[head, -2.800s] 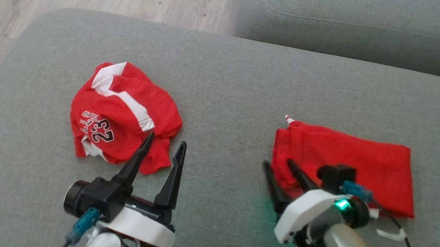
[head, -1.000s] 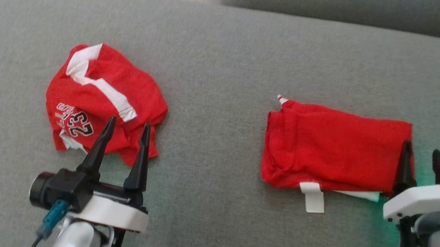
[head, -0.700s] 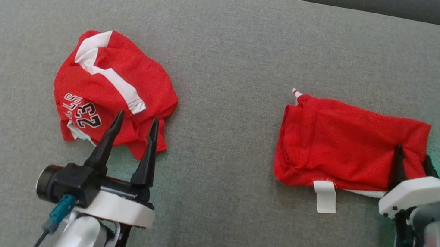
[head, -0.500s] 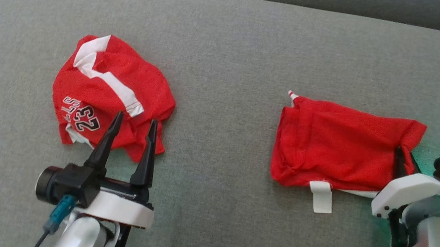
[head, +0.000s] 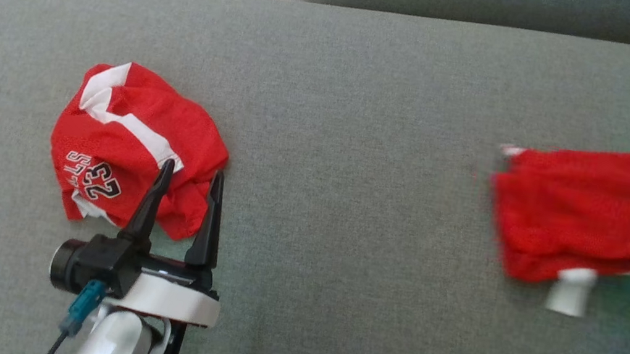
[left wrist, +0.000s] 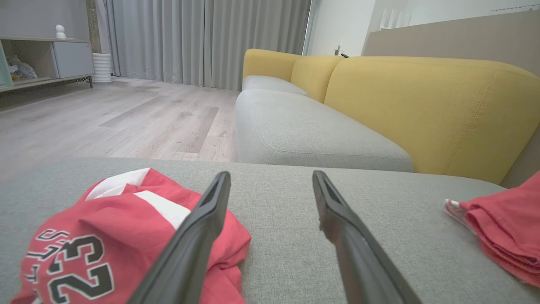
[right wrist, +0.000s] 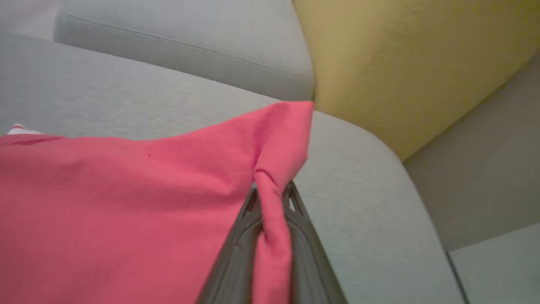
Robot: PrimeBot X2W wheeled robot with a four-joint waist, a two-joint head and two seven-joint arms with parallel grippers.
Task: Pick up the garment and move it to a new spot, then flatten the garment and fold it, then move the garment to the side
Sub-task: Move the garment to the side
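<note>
Right wrist view, right gripper clamped on garment corner, perhaps lifted, left gripper spread.

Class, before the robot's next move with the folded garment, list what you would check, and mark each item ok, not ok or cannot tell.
1. Right gripper jaws shut on folded garment's corner: ok.
2. Fold intact: cannot tell, head view blurred.
3. Left gripper jaws open, empty: ok.
4. Jersey apart from folded garment: ok.
5. Bare cushion beyond held corner: ok.
</note>
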